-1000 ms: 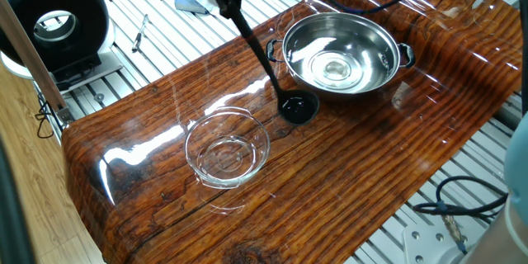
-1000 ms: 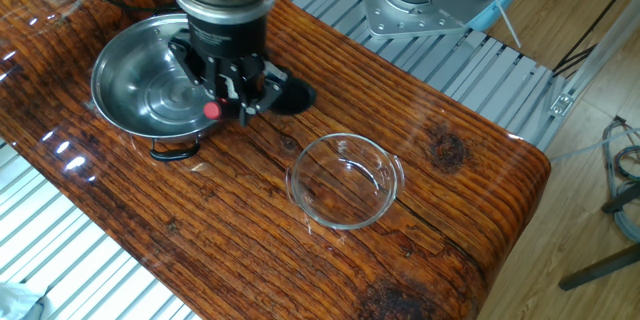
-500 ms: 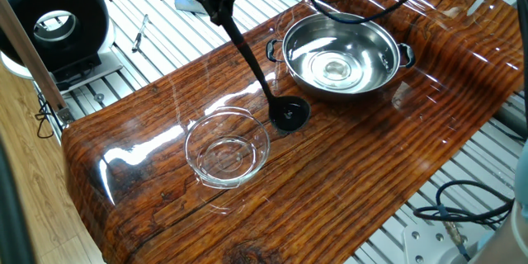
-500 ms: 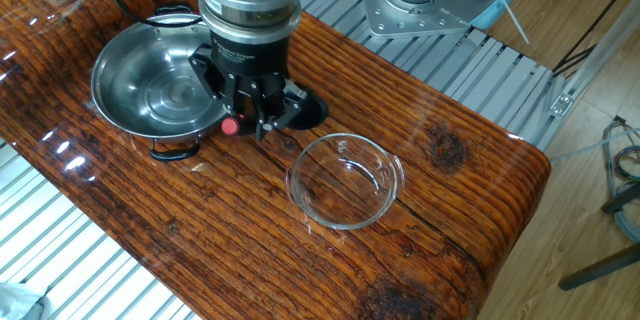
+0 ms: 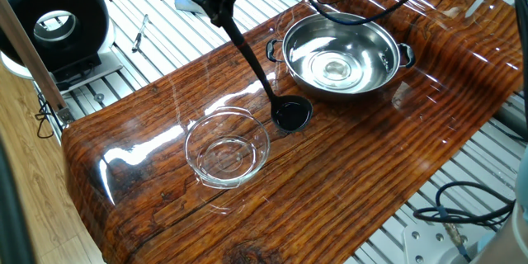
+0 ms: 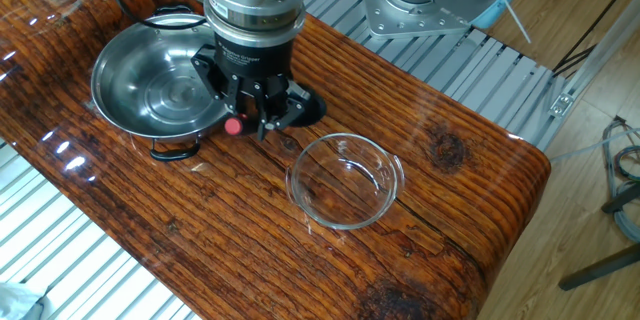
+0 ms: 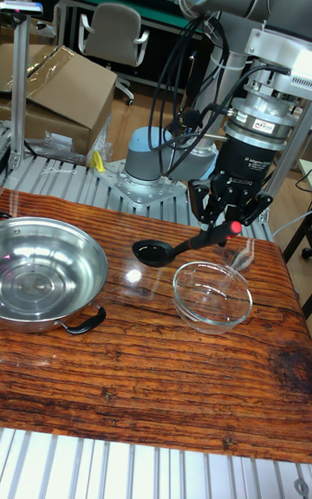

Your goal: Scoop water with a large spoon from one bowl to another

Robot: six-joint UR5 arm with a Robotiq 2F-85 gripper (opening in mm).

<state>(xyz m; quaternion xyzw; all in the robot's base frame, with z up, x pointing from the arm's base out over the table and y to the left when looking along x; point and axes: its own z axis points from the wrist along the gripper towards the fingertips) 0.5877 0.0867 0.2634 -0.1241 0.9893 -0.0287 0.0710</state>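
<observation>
Carry phase, status: the ladle (image 5: 290, 114) was already outside the steel bowl (image 5: 340, 56) a second ago and now sits at frame centre in one fixed view, between that bowl and the glass bowl (image 5: 227, 150); over the last half second it has barely shifted, so the transfer appears paused or very slow. The hand (image 6: 255, 118) is clamped on the handle near the red tip; handle slopes down to the cup, which hangs low, close to the desk (image 5: 346, 173); contact with the desk cannot be told. Water in the cup is not discernible; glints show in the steel bowl. Judgement: scoop done, pour not yet; the cup is near the glass bowl's rim but not above it; remaining travel is short, toward lower left.
</observation>
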